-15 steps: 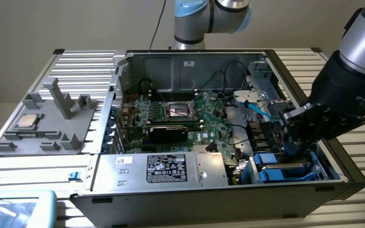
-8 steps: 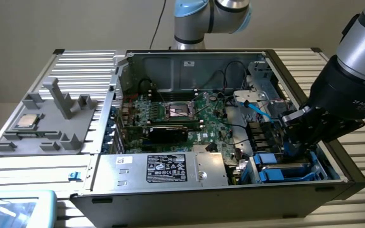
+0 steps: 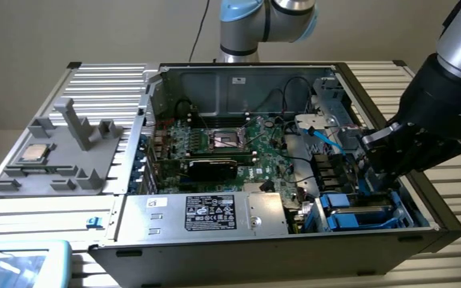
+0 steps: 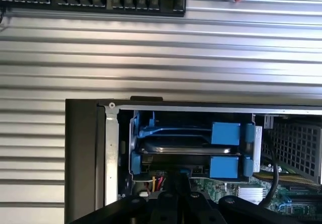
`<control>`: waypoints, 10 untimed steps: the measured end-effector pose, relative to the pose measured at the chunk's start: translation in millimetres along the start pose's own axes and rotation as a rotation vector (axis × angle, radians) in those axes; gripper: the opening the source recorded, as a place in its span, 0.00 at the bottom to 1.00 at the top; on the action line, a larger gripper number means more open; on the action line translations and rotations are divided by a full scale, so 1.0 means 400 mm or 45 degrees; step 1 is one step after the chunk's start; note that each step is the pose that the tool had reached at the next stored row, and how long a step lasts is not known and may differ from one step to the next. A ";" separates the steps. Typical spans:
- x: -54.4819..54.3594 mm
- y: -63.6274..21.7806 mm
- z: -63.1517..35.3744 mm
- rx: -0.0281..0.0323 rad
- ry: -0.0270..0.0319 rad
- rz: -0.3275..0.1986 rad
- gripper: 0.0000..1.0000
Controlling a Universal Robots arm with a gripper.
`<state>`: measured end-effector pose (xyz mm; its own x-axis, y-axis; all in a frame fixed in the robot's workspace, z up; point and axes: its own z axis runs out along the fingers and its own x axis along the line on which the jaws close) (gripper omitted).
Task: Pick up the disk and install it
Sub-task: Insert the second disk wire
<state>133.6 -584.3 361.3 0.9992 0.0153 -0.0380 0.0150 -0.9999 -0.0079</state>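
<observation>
Hovering with jaws closed and empty, the gripper [image 4: 177, 196] is hanging just above the disk [image 4: 176, 149] sitting in the case's blue drive bay [image 3: 357, 217], risking snagging nearby cables.

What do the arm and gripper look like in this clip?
The arm has silver-grey metal tube sections with light blue joint caps. Its wrist end is a black cylinder with small white lettering under a silver segment. The gripper is a matte black, blocky assembly; the wrist view shows its dark fingers.
</observation>
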 end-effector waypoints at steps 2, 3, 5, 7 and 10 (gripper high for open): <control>-0.001 -0.008 -0.020 -0.0092 -0.0001 0.000 0.11; -0.001 -0.014 -0.030 -0.0144 -0.0002 0.001 0.11; -0.002 -0.025 -0.048 -0.0252 -0.0003 0.001 0.11; -0.002 -0.031 -0.060 -0.0322 -0.0004 0.001 0.11; -0.002 -0.033 -0.061 -0.0324 -0.0006 0.001 0.11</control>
<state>133.6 -571.2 385.7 0.9992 0.0143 -0.0384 0.0149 -0.9997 0.0176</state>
